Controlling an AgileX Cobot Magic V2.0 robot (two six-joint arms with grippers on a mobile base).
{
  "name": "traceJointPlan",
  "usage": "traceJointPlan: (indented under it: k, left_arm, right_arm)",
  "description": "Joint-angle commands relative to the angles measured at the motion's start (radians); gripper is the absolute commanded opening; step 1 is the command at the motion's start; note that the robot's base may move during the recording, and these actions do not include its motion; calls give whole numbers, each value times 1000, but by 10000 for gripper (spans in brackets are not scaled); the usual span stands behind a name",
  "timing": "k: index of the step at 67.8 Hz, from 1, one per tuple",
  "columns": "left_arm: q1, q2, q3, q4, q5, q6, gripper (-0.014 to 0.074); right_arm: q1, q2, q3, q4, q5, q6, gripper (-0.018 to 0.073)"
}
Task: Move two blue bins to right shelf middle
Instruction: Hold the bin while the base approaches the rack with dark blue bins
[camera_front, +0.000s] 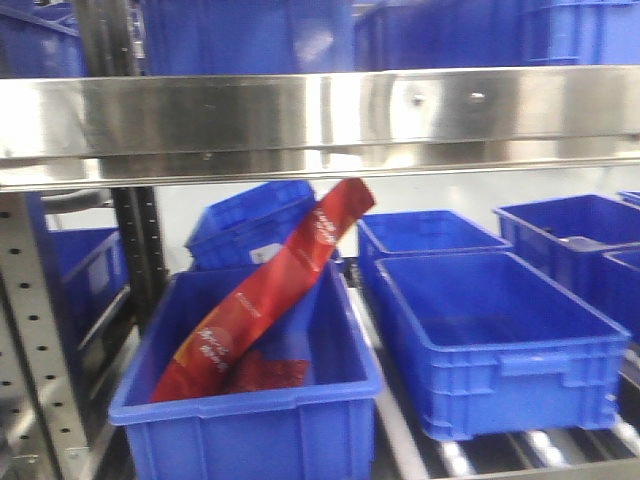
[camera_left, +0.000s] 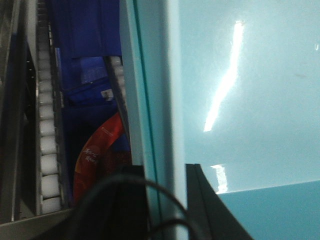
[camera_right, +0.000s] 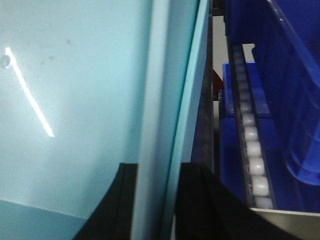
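Pale blue bin (camera_left: 250, 100) wall clamped by left gripper (camera_left: 167, 200) and right gripper (camera_right: 152, 200).

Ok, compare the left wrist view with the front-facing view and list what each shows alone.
Only the left wrist view: a pale blue bin, its wall clamped between the left end effector fingers, and a roller track.
Only the front view: the steel shelf beam and an empty dark blue crate.
Both: the red packet in a dark blue crate.
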Motion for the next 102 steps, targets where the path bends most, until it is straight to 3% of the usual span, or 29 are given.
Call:
traceJointPlan:
  k: [1,102]
  left_arm:
    - [2,-22,-18,0,-89,1,-111]
    - [2,-22,-18,0,-89,1,-111]
  right_arm:
    - [0,-26,-23,-2,-87,-28,-153]
    - [0,-26,-23,-2,-87,-28,-153]
